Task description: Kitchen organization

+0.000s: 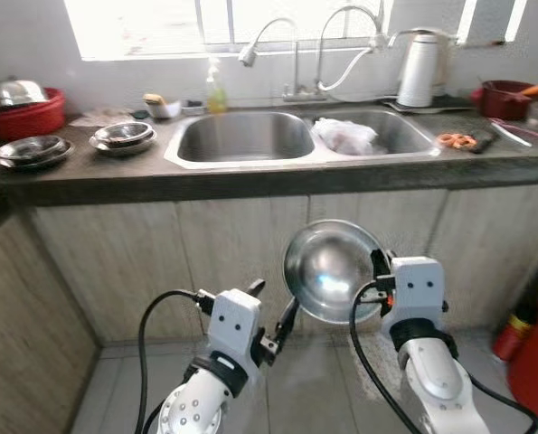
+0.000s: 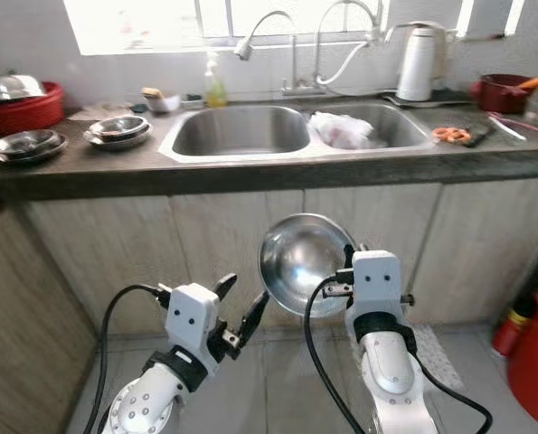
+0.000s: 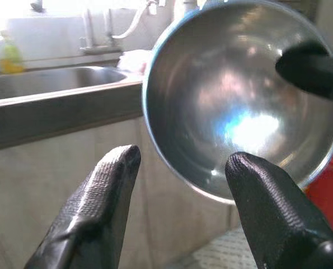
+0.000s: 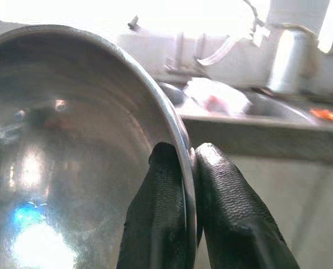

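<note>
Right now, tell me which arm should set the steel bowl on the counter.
Right. Its end effector already pinches the steel bowl by the rim, facing the counter. The left end effector is open and empty beside the bowl.

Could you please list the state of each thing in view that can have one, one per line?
steel bowl: held on edge in the air, clamped by its rim.
right gripper: shut on the bowl's rim.
left gripper: open, holding nothing, beside the bowl.
left sink basin: empty.
right sink basin: holds a crumpled white bag.
stacked bowls: upright on the counter.
</note>
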Tool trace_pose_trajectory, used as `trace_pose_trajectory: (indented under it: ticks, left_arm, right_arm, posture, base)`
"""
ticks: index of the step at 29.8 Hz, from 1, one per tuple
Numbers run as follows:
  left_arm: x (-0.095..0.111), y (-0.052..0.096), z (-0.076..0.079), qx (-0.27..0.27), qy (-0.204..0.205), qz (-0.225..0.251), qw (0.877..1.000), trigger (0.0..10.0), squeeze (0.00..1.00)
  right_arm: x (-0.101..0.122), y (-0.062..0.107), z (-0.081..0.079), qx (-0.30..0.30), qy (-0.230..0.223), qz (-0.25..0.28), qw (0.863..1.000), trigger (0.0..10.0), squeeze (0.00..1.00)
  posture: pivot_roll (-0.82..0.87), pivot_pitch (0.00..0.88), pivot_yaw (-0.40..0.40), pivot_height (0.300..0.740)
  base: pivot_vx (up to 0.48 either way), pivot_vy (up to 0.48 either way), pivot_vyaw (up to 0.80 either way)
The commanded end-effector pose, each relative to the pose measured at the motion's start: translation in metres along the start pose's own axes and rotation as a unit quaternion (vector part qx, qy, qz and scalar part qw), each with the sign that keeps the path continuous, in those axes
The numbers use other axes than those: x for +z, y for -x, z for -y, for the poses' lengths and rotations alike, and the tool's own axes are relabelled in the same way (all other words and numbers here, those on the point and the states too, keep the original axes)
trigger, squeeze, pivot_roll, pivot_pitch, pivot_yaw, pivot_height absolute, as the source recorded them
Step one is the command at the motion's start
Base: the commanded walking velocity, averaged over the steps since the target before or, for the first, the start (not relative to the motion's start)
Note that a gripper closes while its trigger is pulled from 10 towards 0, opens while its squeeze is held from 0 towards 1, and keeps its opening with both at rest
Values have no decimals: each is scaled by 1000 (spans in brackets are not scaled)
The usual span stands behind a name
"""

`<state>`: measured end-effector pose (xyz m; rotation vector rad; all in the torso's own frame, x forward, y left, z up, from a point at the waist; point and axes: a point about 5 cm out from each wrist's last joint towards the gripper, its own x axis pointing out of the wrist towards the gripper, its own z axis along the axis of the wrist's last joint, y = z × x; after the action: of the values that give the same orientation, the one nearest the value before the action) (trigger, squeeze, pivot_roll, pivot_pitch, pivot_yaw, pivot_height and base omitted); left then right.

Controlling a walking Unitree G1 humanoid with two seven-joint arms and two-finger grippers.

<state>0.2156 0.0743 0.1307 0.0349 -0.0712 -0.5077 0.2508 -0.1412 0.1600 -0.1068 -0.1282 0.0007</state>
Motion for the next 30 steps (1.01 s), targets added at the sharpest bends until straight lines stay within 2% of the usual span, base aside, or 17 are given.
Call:
trace_pose_trajectory:
  ticks: [1, 6, 12, 24, 30]
  left_arm:
    - [2, -1, -7, 12, -13, 2, 1000, 10000, 0]
    - [3, -3, -9, 16, -16, 5, 1000, 10000, 0]
    - [6, -5, -12, 20, -19, 10, 1000, 10000, 0]
    - [6, -7, -13, 23, -20, 12, 999, 10000, 0]
    - [7, -9, -14, 24, -21, 15, 999, 10000, 0]
  right_arm:
    - [14, -4, -4, 8, 1, 31, 999, 10000, 0]
    - [22, -10, -1, 6, 7, 48, 999, 10000, 0]
    - [32, -19, 5, 1, 13, 68, 998, 10000, 0]
    - [42, -28, 7, -2, -2, 84, 996, 10000, 0]
    - [59, -36, 10, -2, -8, 113, 994, 10000, 0]
  posture:
    - [30, 0, -42, 740]
    - [28, 0, -42, 740]
    - [30, 0, -42, 740]
    - [34, 0, -47, 740]
    - [29, 0, -47, 740]
  base:
    - [428, 0, 0]
    - [428, 0, 81]
    - [427, 0, 800]
    - [429, 0, 0]
    - [428, 0, 0]
